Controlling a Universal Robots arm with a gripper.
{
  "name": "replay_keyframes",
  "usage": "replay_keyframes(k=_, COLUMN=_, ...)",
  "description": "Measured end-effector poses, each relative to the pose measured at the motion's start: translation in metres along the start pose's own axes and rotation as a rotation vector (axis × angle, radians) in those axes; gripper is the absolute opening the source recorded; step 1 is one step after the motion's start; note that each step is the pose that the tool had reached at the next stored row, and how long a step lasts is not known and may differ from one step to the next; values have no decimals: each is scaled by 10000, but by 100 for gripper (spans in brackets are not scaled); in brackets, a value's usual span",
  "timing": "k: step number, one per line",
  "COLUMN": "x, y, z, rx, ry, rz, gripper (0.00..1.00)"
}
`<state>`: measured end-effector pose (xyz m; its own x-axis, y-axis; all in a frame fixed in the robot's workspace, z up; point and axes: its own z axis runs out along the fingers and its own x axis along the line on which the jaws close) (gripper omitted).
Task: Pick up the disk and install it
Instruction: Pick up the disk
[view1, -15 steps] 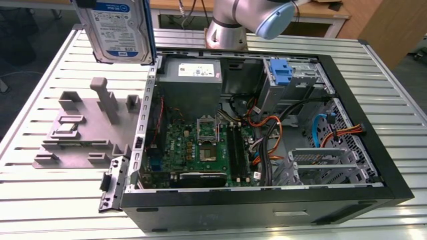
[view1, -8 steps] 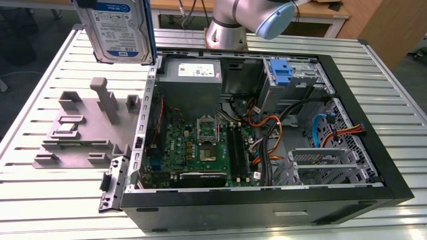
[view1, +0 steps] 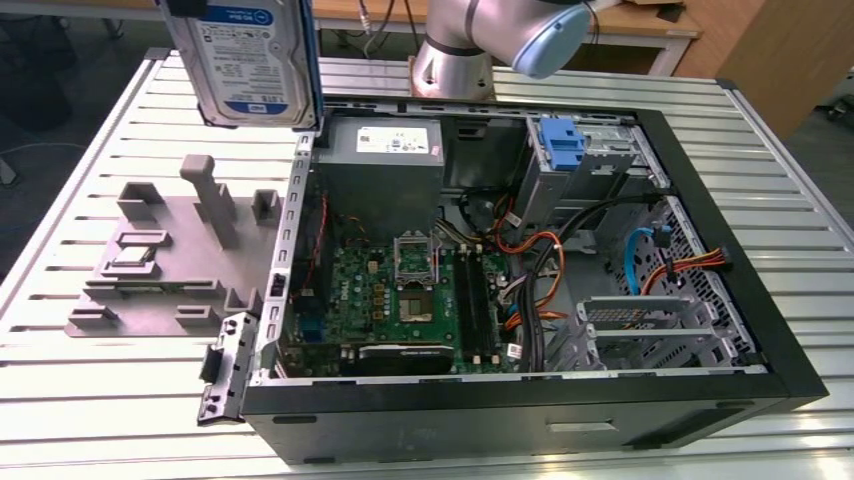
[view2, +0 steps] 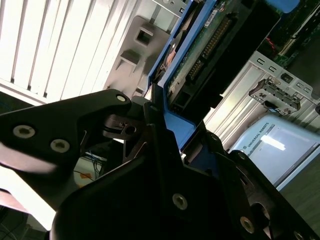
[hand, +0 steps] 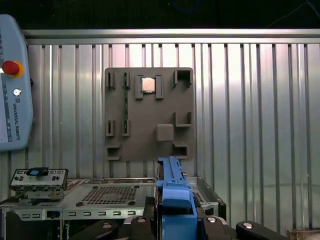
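One disk (view1: 254, 60), gripped on edge, hangs upright at the upper left of the exterior view. Its white-and-blue label faces the camera. It sits high above the slatted metal bench (view1: 80, 400), near the back corner of the open PC case (view1: 534, 405) and outside it.

My fingers (view2: 155, 135) are closed narrow on the disk's blue carrier (view2: 175, 122). In the second wrist view the black pads press the blue frame from both sides, w/ the disk (view2: 220, 45) showing its circuit-board side beyond them. In the first wrist view the carrier's blue edge (hand: 172, 187) stands up btwn my fingers. The same view takes in a grey fixture plate (hand: 149, 114) w/ a small silver CPU chip (hand: 147, 85) seated in it.

That plate (view1: 160, 250) lies on the bench at centre left of the exterior view, apart from the disk.

The case lies on its side, lid off:
- green mobo (view1: 400, 290) at centre
- grey PSU (view1: 380, 145) at upper centre
- blue bracket (view1: 561, 145) on the metal drive bay (view1: 614, 150) at upper right
- metal cage (view1: 654, 325) at lower right

My silver arm (view1: 494, 40) rises at top centre, behind the case.
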<state>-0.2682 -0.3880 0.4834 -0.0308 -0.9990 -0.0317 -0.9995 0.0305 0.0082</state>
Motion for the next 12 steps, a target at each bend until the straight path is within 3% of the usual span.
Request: replay_keyframes(k=12, x=0, y=-112, z=2, rx=0, ry=-1, rz=0, gripper=36)
